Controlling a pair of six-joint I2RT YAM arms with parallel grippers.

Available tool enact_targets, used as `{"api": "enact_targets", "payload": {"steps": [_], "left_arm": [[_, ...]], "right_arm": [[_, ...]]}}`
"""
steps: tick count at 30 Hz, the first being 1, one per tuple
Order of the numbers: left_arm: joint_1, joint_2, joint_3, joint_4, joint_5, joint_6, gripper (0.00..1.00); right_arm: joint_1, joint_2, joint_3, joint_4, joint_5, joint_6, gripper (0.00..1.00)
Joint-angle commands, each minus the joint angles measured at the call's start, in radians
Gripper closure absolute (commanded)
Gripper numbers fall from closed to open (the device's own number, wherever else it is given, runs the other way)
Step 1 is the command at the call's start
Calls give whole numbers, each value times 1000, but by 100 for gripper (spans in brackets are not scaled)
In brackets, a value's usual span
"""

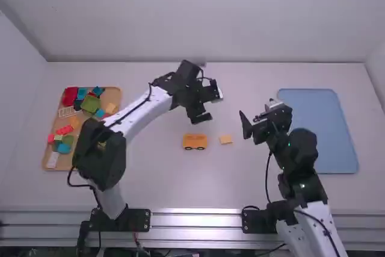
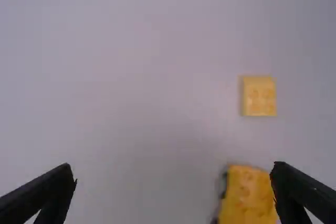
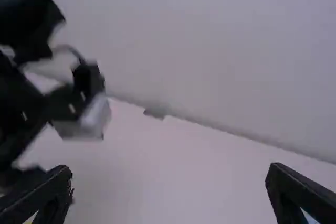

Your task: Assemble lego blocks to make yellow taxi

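My left gripper [image 1: 212, 105] is open over the table, beyond the orange-yellow taxi body [image 1: 195, 141], which has dark wheels along one side. Just right of that body lies a small yellow brick [image 1: 225, 139], separate from it. In the left wrist view, my left gripper [image 2: 173, 170] has nothing between its fingers; the studded taxi body [image 2: 247, 195] is partly behind one finger and the small brick [image 2: 259, 96] shows four-sided with studs up. My right gripper [image 1: 257, 114] stands right of the small brick; in the right wrist view the same gripper [image 3: 170, 170] is open and holds nothing.
At the far left, an orange-brown tray [image 1: 114, 95] holds several colored blocks. A blue mat [image 1: 328, 127] lies on the right side of the white table [image 1: 156, 188]. The left arm [image 3: 31, 98] stands close by in the right wrist view.
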Motion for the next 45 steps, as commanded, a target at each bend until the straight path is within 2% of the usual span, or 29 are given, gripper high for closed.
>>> {"api": "enact_targets", "payload": {"steps": [1,5,7,9,11,14,20,25,29,35,41,45], "left_arm": [[24,-76,-69,0,61,23,1],[82,-192,-158,31,158,92,1],[141,-283,-240,81,233,98,1],[201,-360,-317,135,298,96,1],[274,-439,-414,214,373,84,1],[338,-516,-518,291,380,48,1],[366,-603,-666,396,352,31,1],[362,-612,-748,420,418,156,1],[362,-577,-785,418,537,325,1],[362,-431,-788,462,713,454,1],[361,-289,-788,596,805,436,1],[361,-225,-788,712,838,322,1]], "right_arm": [[-52,135,131,-32,-301,-138,1],[-124,335,294,-161,-573,-327,1],[-164,483,426,-323,-745,-529,1],[-177,590,528,-509,-809,-739,1],[-175,691,613,-687,-784,-940,1],[-176,805,673,-771,-730,-1041,1],[-177,935,694,-789,-722,-1066,1],[-176,1038,676,-955,-761,-1414,1],[-177,1111,623,-916,-774,-1489,1],[-179,1261,533,-729,-835,-1498,1],[-187,1362,487,-662,-874,-1596,1],[-203,1422,460,-573,-863,-1545,7]]}}
